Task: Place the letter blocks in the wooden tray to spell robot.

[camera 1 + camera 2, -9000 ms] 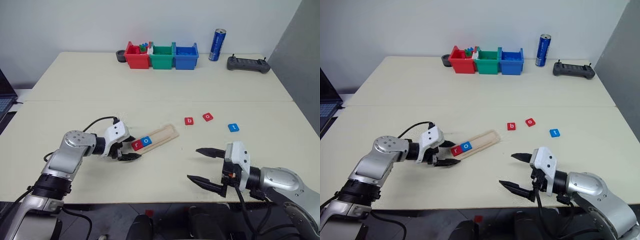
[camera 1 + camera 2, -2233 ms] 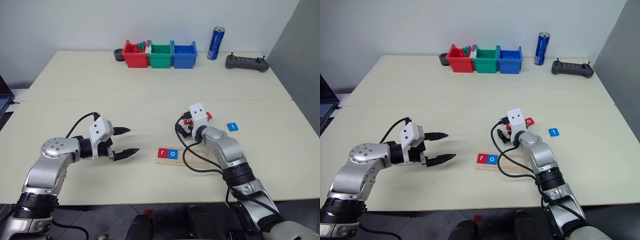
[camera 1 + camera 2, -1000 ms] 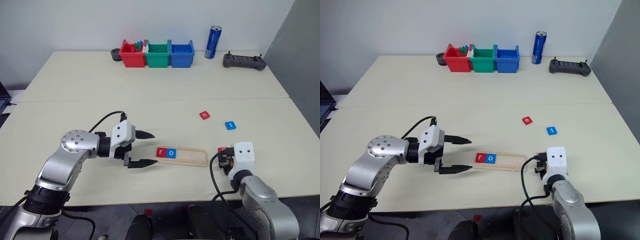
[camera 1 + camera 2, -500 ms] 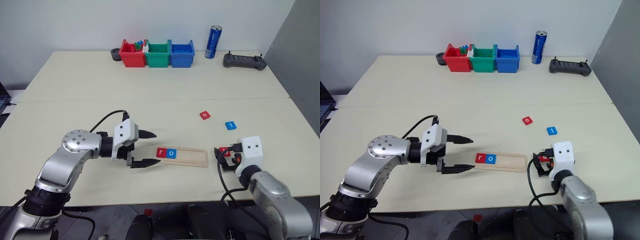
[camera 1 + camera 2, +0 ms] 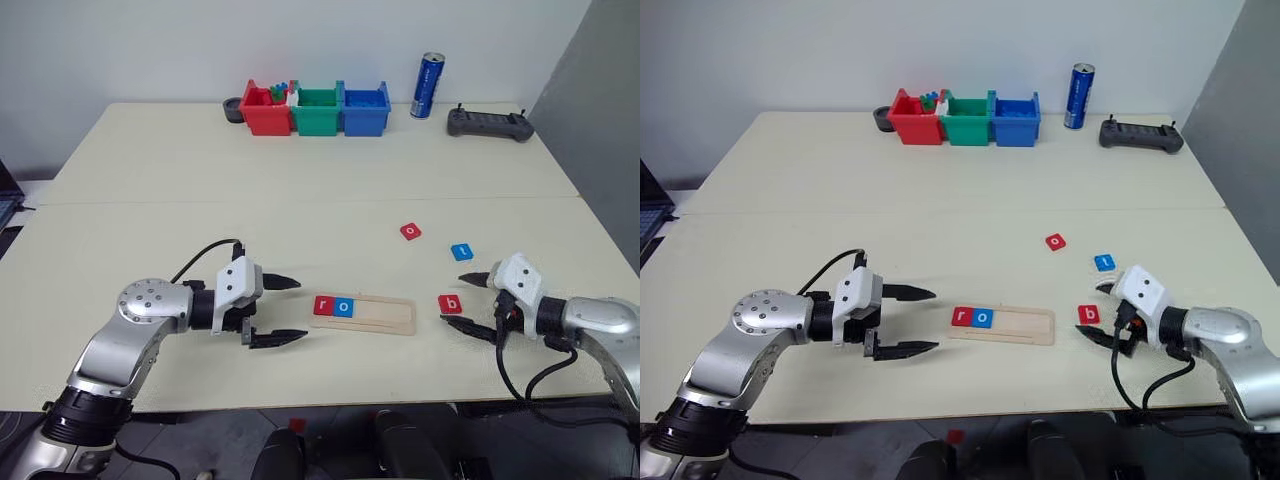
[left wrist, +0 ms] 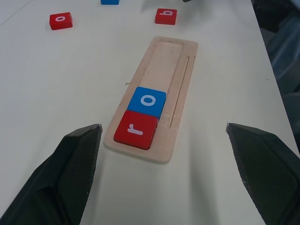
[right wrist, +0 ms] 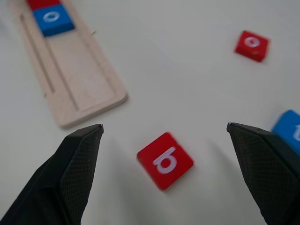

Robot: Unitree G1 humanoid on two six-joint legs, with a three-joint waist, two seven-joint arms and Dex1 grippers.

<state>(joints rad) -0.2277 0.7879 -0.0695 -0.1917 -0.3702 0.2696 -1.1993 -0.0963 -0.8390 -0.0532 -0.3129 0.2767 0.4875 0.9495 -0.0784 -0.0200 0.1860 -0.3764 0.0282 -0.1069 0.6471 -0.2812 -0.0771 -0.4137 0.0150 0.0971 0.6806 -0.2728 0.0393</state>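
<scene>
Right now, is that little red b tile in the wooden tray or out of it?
Out. The red b tile lies flat on the table, just past the right end of the wooden tray, which holds the r and o tiles.

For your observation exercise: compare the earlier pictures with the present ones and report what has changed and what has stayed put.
The red b block, carried from mid-table in the right pincer, now lies released on the table beside the wooden tray; that pincer stands open around it. The tray was straightened. The left pincer remains open. The r and blue o stay in the tray; red o and t are unmoved.
</scene>
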